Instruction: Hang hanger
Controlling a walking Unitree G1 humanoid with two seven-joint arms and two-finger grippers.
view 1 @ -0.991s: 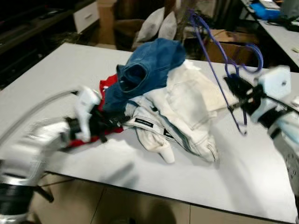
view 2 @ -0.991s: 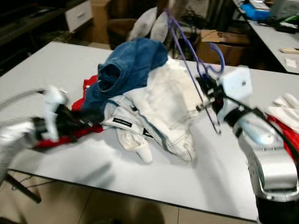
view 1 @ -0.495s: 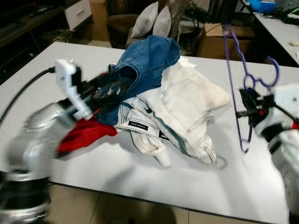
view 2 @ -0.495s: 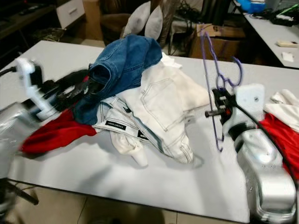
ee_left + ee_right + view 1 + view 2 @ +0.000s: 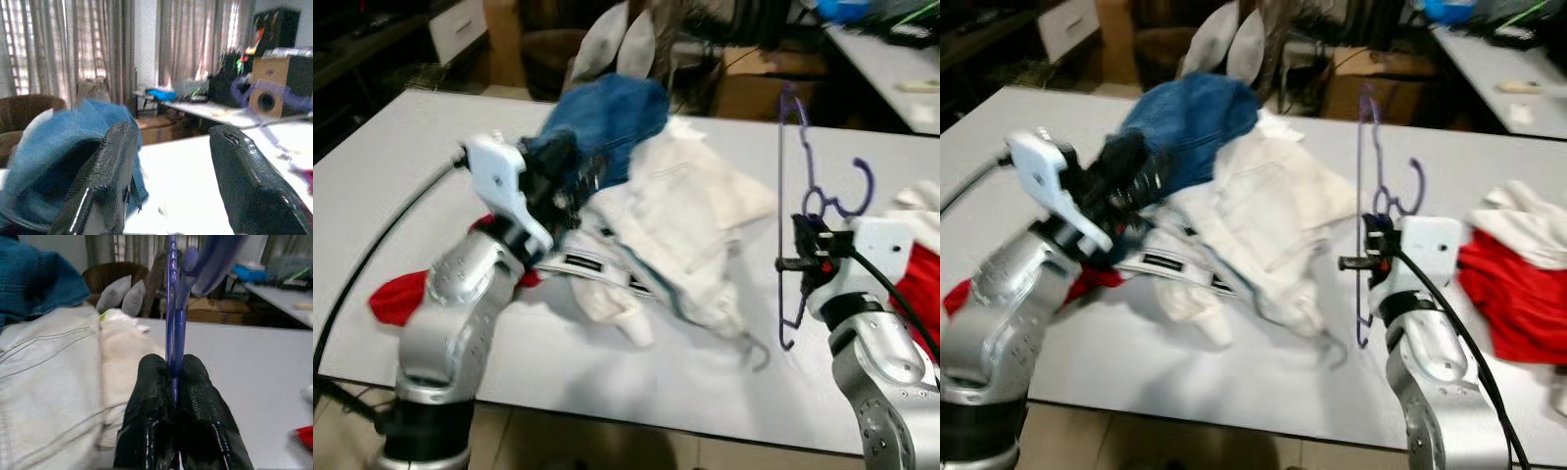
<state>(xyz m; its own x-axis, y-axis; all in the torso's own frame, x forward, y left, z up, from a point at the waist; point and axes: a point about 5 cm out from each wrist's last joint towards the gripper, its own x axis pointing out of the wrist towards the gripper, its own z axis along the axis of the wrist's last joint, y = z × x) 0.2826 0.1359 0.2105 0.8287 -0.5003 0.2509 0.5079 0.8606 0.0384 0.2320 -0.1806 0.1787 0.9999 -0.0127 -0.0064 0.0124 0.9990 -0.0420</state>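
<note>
So the right gripper is clamped tight on the purple hanger, which now stands upright at the right of the frame; a second ago it leaned back over the clothes pile. The left gripper, fingers spread and holding nothing, has come up from the front left of the pile to the blue jeans at upper centre. Looks like pants get threaded next.

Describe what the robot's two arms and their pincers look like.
Both arms are silver metal with rounded joints. Each wrist carries a white blocky housing and a black cable. The left pincer and right pincer each have two long black textured fingers.
</note>
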